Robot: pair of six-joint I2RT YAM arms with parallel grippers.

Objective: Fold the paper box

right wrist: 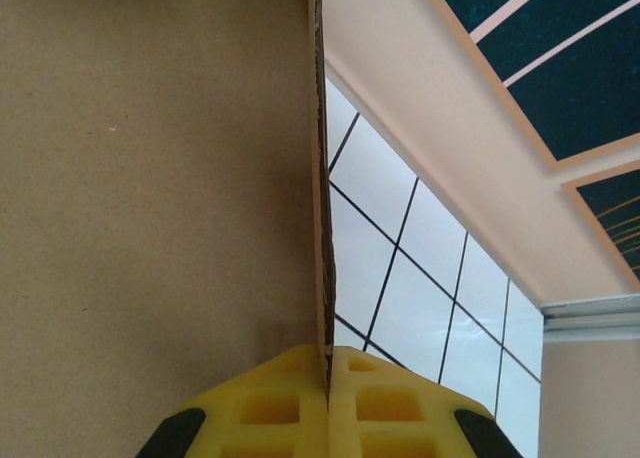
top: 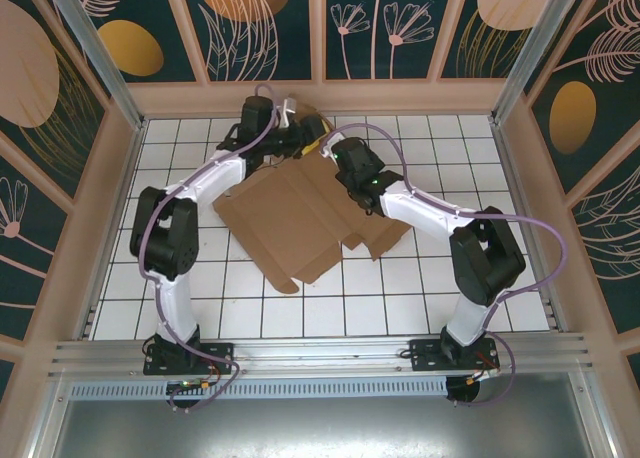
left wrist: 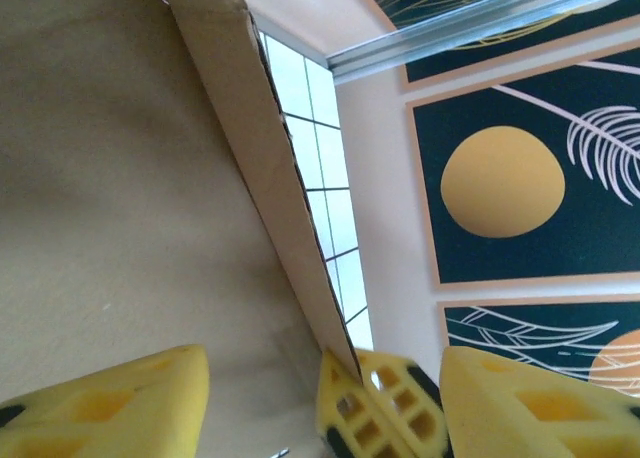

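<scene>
Right gripper (right wrist: 327, 398) pinches paper box (right wrist: 150, 178) edge; left gripper (left wrist: 322, 358) spread around that edge.

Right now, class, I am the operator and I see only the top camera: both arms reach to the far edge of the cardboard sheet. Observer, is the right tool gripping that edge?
Observer: Yes. Its wrist camera shows the right tool shut, with the edge of the cardboard sheet pinched between its fingers.
Operator: And the left tool?
Observer: Open. On its wrist camera the left tool has its fingers wide apart, not closed on the edge.
Operator: Where is it relative to the pinch?
Observer: The right tool's pinch sits between the left tool's spread fingers, on the same edge.
</scene>
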